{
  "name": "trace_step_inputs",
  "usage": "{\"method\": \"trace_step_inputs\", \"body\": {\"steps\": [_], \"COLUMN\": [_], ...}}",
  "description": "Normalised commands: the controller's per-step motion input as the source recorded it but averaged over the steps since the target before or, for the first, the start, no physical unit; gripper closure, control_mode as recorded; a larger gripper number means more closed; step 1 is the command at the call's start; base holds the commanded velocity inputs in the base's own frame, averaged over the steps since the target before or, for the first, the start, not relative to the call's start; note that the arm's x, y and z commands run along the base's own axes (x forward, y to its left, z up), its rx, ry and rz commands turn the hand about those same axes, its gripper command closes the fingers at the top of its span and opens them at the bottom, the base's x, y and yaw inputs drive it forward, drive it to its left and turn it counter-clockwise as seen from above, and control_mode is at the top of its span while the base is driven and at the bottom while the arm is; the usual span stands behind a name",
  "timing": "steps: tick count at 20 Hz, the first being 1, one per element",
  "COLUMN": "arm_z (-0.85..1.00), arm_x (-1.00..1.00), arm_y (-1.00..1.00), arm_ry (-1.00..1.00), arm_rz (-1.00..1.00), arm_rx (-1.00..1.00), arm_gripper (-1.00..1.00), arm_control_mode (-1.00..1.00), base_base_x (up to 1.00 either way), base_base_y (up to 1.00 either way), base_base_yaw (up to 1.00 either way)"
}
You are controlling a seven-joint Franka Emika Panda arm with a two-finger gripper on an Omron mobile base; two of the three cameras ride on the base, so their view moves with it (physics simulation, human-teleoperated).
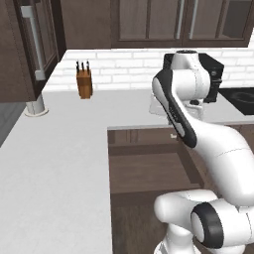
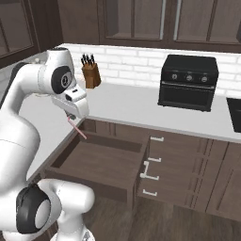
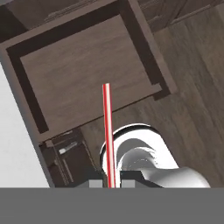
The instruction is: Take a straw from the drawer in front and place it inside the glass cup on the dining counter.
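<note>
Over open drawer [image 2: 101, 162]; tool [image 2: 72, 116] clamps straw [image 3: 107, 131].

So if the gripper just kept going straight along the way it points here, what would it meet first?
Most likely the floor of the open drawer. The gripper, shut on the straw, points down into it; the straw's tip would probably land first, though depth is hard to judge.

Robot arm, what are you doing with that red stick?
The white robot arm's fingers are shut on a thin red straw, holding it above the open drawer. The drawer is pulled out under the white worktop, where a knife block and a black oven stand.
</note>
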Motion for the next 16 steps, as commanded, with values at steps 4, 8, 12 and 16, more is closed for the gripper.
{"method": "trace_step_inputs", "body": {"steps": [4,8,12,16], "arm_z": [0.0,0.0,0.0,0.0], "arm_x": [-0.1,0.0,0.0,0.0], "arm_y": [-0.06,0.0,0.0,0.0], "arm_ry": [-0.04,0.0,0.0,0.0], "arm_rz": [0.0,0.0,0.0,0.0], "arm_rx": [0.0,0.0,0.0,0.0], "arm_gripper": [1.0,1.0,1.0,1.0], "arm_control_mode": [1.0,1.0,1.0,1.0], "base_base_x": [-0.52,-1.0,-0.53,-0.07], "base_base_y": [-0.28,-0.71,-0.77,-0.71], "base_base_yaw": [0.0,-0.19,-0.5,-0.66]}}
